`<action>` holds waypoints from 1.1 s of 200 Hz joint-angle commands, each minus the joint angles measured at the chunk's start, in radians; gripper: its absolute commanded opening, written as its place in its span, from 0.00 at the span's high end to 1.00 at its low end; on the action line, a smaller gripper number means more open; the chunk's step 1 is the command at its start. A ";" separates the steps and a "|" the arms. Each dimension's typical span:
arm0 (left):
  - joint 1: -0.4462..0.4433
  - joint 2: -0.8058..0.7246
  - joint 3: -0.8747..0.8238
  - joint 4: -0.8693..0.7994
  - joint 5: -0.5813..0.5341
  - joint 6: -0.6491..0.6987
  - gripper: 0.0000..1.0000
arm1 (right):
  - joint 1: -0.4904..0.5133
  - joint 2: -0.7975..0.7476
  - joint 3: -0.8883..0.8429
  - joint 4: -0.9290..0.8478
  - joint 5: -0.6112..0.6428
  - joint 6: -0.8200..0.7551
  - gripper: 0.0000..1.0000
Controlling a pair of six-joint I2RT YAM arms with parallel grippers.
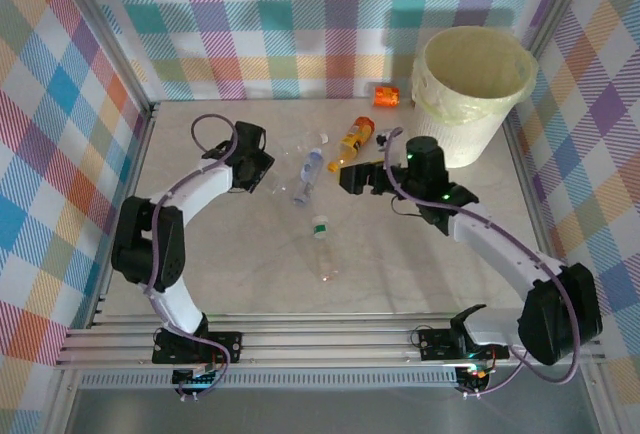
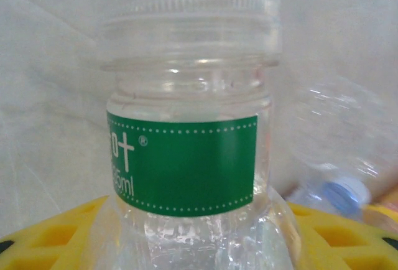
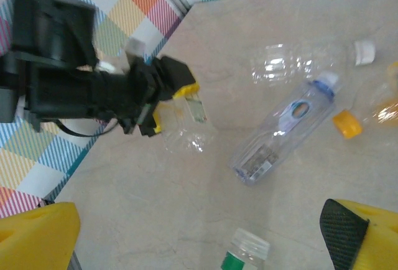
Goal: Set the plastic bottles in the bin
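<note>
My left gripper (image 1: pixel 262 170) is shut on a clear bottle with a green label (image 2: pixel 186 158), squeezed between its yellow fingers (image 2: pixel 50 236). The right wrist view shows that left gripper (image 3: pixel 166 103) holding this bottle (image 3: pixel 186 127) just above the table. My right gripper (image 1: pixel 358 177) hangs open over the table's middle with nothing between its fingers (image 3: pixel 37 237). Below it lies another green-labelled bottle (image 3: pixel 244 252) (image 1: pixel 321 228). A blue-capped clear bottle (image 1: pixel 308 176) (image 3: pixel 280 127), a white-capped clear bottle (image 1: pixel 302 144) and an orange bottle (image 1: pixel 354 139) lie between the grippers. The bin (image 1: pixel 470 94) stands at the back right.
A short orange can (image 1: pixel 386 95) lies by the back wall, left of the bin. Checked walls and an aluminium frame close in the table on three sides. Bare tabletop (image 1: pixel 400 274) surrounds a green-labelled bottle in the near half.
</note>
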 commanded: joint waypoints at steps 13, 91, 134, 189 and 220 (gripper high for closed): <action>-0.083 -0.100 0.008 0.015 -0.015 0.076 0.62 | 0.046 0.059 -0.034 0.220 0.048 0.139 0.00; -0.215 -0.217 0.009 0.097 0.047 0.096 0.62 | 0.080 0.177 -0.014 0.332 -0.070 0.143 0.00; -0.248 -0.255 -0.024 0.166 0.059 0.069 0.63 | 0.082 0.254 0.018 0.443 -0.143 0.145 0.00; -0.253 -0.254 -0.032 0.183 0.074 0.056 0.63 | 0.101 0.329 0.030 0.552 -0.245 0.143 0.00; -0.253 -0.253 -0.030 0.192 0.085 0.056 0.63 | 0.104 0.348 0.037 0.573 -0.206 0.157 0.03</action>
